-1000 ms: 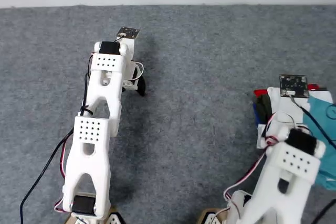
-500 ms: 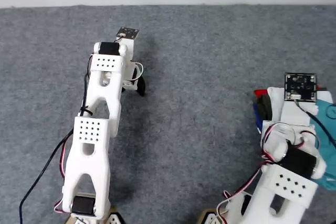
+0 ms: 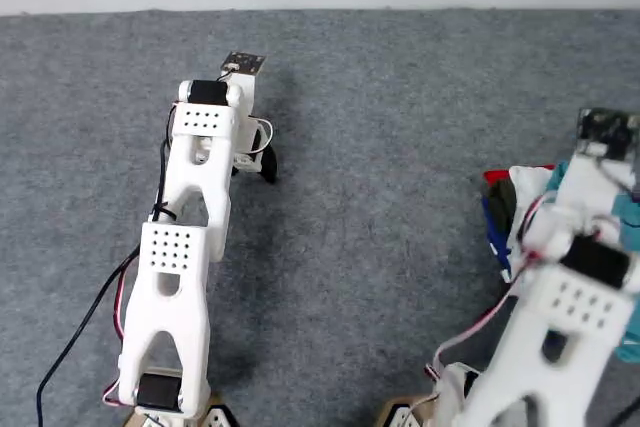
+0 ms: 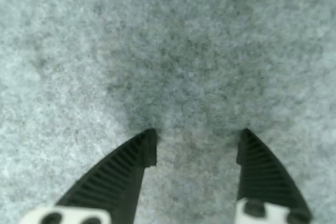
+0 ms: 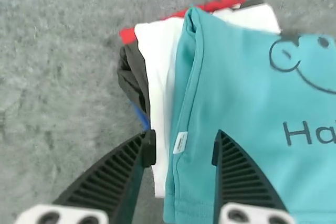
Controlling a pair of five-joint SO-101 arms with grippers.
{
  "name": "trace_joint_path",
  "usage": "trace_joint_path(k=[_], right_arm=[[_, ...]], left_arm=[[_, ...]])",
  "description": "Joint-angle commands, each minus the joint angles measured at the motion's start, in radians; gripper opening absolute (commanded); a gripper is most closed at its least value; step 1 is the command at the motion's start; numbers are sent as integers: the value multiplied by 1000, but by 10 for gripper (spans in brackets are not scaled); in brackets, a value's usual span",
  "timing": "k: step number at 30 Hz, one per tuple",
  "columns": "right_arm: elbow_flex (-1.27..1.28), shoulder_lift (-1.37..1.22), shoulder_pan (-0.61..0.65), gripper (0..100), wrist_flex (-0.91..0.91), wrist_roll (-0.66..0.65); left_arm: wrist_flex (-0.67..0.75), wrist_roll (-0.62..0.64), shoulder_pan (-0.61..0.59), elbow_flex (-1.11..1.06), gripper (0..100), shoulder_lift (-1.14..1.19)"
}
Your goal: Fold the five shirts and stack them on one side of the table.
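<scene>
Right wrist view: the right jaws stand parted, gripping nothing, above the edge of the teal shirt (image 5: 247,103) topping the stack (image 3: 525,185) at the bench's (image 3: 380,147) right side. The left jaws gape wide, empty, over grey bench well apart from it

I see the shirts folded in one stack (image 3: 520,185) at the table's (image 3: 400,147) right edge. A printed teal shirt (image 5: 241,103) lies on top, a white one (image 5: 157,61) sits beneath it, and grey (image 5: 131,80), blue (image 5: 140,116) and red (image 5: 127,35) edges show below.
</scene>
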State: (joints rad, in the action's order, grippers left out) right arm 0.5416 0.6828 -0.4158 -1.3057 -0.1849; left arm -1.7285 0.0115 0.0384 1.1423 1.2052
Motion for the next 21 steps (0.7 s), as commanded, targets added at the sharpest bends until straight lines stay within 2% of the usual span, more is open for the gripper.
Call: trace_joint_path(k=[1, 3, 8, 11, 15, 21], right_arm=[[-284, -191, -36, 183, -160, 14], [-430, -268, -102, 183, -246, 2], [-603, -424, -240, 183, -461, -178], [-537, -438, -262, 183, -479, -229], [-405, -367, -223, 183, -464, -253], [-169, -236, -219, 183, -357, -255]], left_arm=[[-26, -6, -6, -8, 246, 18], [-26, -6, -6, -8, 246, 18], [-26, -6, -6, -8, 246, 18], [-26, -6, -6, -8, 246, 18], [-26, -6, -6, -8, 246, 18], [-26, -6, -6, -8, 246, 20]])
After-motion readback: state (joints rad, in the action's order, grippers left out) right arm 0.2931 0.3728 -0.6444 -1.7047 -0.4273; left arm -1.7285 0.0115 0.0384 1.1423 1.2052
